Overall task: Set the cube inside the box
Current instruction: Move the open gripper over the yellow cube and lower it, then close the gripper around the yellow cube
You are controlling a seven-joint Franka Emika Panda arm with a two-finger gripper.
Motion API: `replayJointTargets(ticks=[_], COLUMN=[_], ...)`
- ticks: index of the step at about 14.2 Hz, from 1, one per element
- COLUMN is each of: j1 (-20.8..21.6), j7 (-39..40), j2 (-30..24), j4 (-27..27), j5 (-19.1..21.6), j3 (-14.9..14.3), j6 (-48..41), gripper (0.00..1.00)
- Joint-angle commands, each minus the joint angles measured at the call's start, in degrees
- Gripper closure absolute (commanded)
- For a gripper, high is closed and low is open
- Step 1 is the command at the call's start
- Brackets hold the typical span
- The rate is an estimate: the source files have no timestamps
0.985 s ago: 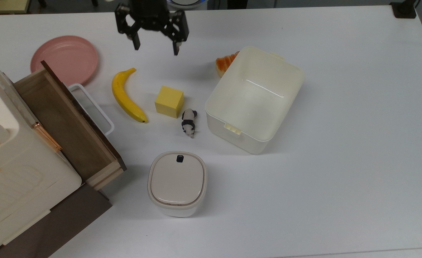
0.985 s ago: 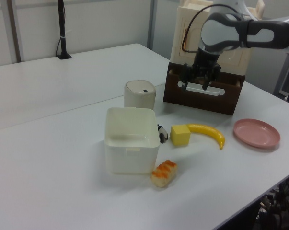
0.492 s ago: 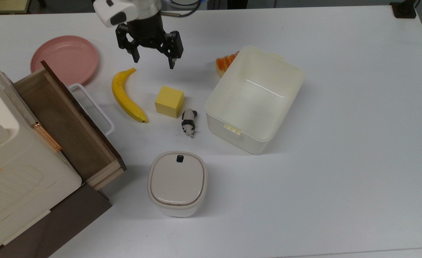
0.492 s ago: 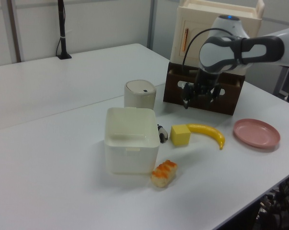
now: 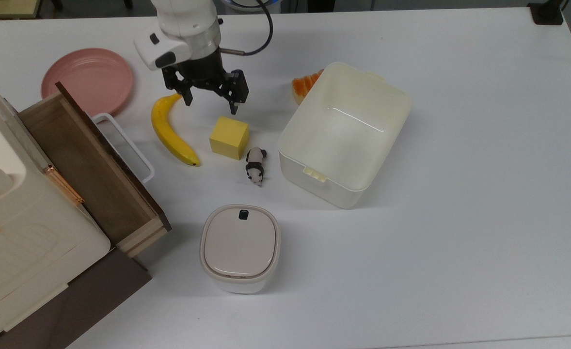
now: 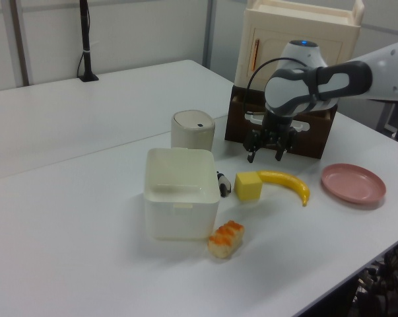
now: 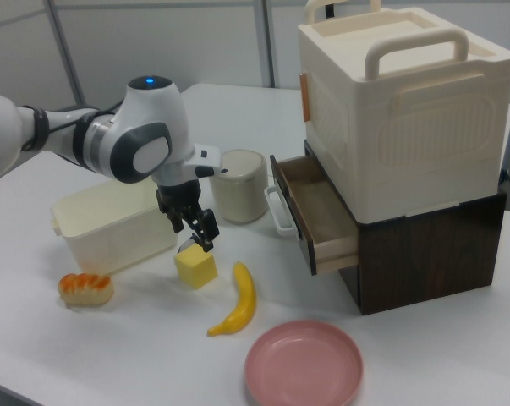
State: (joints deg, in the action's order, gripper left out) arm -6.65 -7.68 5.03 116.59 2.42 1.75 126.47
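Gripper is now lowered nearer the cube, jaws spread, empty. Cube is judged light, rigid, matte; opposite flat faces are favoured.

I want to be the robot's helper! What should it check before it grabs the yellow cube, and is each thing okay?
1. Gripper open: ok, fingers spread apart.
2. Gripper over the cube: not ok, in the top view it sits above the cube's upper edge, not centred.
3. Cube free to grab: ok, apart from the banana and the panda toy.
4. Box open and empty: ok.
5. Path from cube to box: cannot tell; the panda toy lies near that gap.
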Motion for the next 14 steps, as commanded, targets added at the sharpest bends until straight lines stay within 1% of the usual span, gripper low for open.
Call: replayJointTargets(ticks=[1, 5, 8, 14], j1=[0.15, 0.68, 1.73, 2.52], j7=[-4.35, -6.11, -8.92, -9.1], j2=[2.61, 4.37, 5.34, 6.13], j4=[0.12, 0.12, 0.12, 0.12], j5=[0.39, 0.4, 0.4, 0.4], j3=[0.36, 0.36, 0.36, 0.45], j6=[3.51, 4.31, 5.97, 6.07], gripper=[0.0, 0.0, 0.0, 0.0])
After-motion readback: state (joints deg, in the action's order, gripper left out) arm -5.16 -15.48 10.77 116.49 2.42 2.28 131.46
